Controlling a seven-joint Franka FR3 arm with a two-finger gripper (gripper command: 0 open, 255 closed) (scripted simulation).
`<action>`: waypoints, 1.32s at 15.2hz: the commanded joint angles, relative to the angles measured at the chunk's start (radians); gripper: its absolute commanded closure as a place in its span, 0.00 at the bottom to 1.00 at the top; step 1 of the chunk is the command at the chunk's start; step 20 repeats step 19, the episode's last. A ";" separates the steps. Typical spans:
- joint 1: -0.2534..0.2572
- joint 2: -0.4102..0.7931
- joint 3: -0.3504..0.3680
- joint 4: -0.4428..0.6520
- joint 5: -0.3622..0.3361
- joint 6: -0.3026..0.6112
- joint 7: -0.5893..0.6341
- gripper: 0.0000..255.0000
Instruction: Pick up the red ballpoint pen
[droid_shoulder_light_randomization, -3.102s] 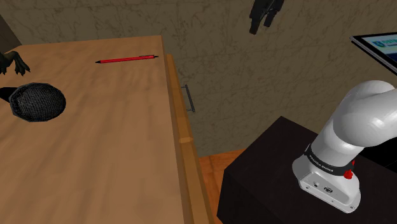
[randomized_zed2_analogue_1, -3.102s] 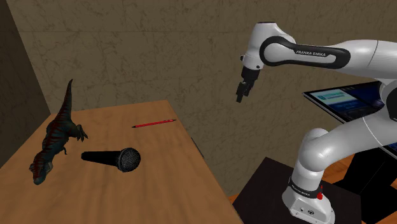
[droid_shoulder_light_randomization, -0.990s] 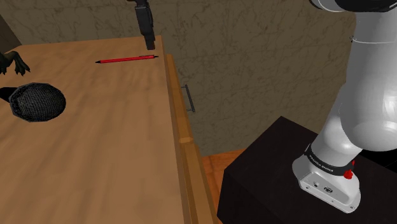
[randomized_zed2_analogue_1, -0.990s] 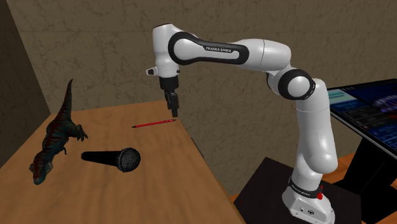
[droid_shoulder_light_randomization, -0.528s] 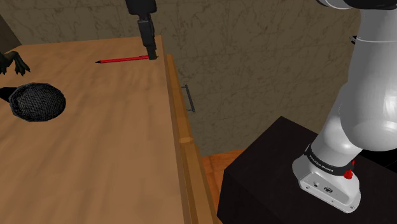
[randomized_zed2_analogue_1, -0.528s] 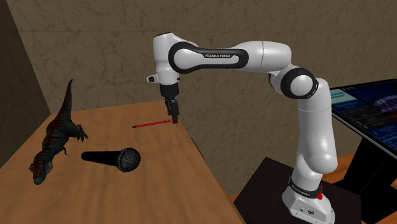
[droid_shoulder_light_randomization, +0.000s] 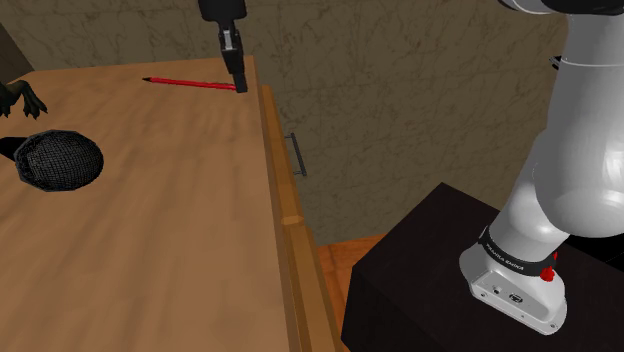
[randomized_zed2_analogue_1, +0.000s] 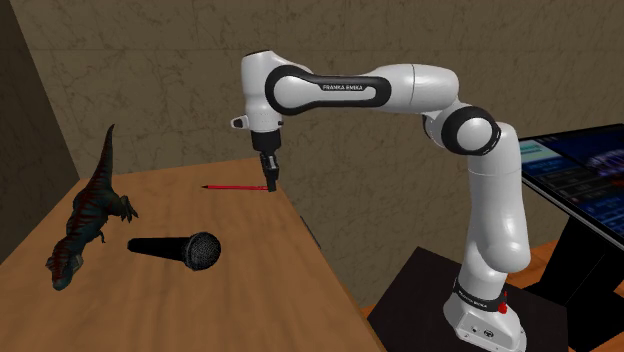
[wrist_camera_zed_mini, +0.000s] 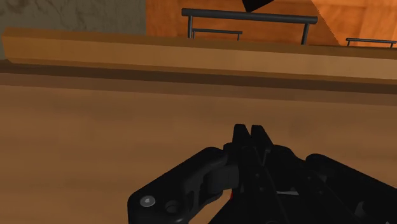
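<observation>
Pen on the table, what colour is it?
Red. The pen shows best in the shoulder view.

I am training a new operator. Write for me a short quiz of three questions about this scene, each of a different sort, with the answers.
1. True or false: the gripper is at the end of the red pen nearest the edge of the table.
2. What stands beside the microphone? A. a dinosaur toy B. a mug C. a book
3. Fill in: the table is made of ____.
Key: 1 true; 2 A; 3 wood.
</observation>
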 joint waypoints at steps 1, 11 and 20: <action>0.005 0.007 0.004 -0.001 0.002 -0.001 0.002 1.00; 0.022 0.066 0.004 0.214 -0.015 -0.158 0.003 1.00; 0.058 0.157 0.004 0.446 -0.043 -0.300 0.008 1.00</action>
